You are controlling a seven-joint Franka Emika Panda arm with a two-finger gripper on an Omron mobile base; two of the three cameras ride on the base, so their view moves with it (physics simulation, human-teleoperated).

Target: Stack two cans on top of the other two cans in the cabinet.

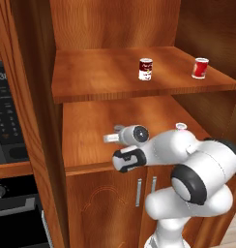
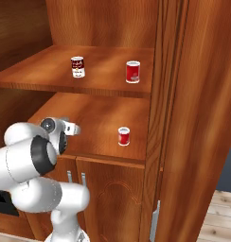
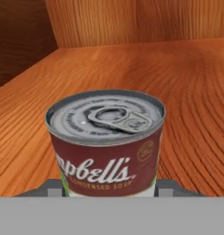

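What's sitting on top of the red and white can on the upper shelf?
Nothing. The red and white can stands alone on the upper shelf, its lid bare, with the plain red can apart beside it. What lies behind it is bare shelf.

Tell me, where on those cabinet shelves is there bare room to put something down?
Upper shelf: bare wood left of the red-and-white can, plus the gap between it and the plain red can. Lower shelf: open between the arm's held can and the small red can.
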